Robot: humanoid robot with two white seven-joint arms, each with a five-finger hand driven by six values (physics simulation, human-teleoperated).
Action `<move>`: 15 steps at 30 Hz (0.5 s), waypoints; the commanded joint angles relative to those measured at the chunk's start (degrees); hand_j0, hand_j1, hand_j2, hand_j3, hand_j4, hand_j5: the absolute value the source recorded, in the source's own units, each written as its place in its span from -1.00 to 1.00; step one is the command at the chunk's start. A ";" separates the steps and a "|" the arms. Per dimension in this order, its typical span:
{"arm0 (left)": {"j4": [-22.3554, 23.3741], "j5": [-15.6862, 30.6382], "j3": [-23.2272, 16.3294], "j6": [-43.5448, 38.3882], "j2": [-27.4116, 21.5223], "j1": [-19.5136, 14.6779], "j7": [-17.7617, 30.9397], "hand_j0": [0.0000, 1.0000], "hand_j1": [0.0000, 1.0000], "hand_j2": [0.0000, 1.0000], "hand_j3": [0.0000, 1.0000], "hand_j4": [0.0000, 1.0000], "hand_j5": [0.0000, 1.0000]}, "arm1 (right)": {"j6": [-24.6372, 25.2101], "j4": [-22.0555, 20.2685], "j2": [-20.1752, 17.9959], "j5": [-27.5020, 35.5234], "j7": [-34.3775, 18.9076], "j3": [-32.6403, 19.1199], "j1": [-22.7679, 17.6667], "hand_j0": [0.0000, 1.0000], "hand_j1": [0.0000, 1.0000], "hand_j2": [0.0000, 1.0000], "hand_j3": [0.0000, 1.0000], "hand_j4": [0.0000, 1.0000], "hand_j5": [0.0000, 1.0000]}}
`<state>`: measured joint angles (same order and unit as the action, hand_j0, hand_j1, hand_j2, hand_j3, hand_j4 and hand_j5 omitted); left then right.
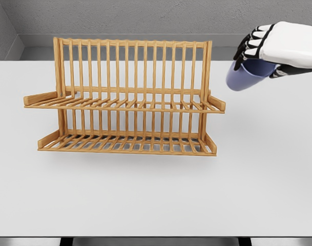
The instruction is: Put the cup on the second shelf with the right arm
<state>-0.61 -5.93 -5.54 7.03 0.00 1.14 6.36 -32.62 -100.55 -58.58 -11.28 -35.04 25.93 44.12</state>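
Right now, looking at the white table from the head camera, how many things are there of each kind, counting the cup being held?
Wooden two-tier slatted dish rack: 1
Blue-purple cup, held in the right hand above the white table, to the right of the rack: 1
Total: 2

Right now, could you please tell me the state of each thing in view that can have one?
Blue-violet cup: held off the table, tilted, right of the rack.
Right hand: fingers curled round the cup.
Two-tier wooden slatted rack: upright on the table, nothing on either shelf.
White table: carries only the rack.
Left hand: not in view.
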 commanded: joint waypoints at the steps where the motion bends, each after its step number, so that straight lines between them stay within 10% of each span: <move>1: 0.00 0.04 0.00 0.00 0.00 0.00 -0.03 1.00 1.00 1.00 1.00 1.00 1.00 | -0.25 0.00 1.36 0.30 0.04 0.09 0.00 0.23 0.23 0.23 0.23 0.23 0.23; 15: 0.00 0.04 0.00 0.00 0.00 0.00 -0.03 1.00 1.00 1.00 1.00 1.00 1.00 | -1.13 0.00 5.67 0.39 0.04 4.75 4.92 0.23 0.23 0.23 0.23 0.23 0.23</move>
<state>-0.61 -5.93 -5.54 7.03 0.00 1.14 6.35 -33.73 -100.55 -53.34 -11.18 -35.05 30.16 49.22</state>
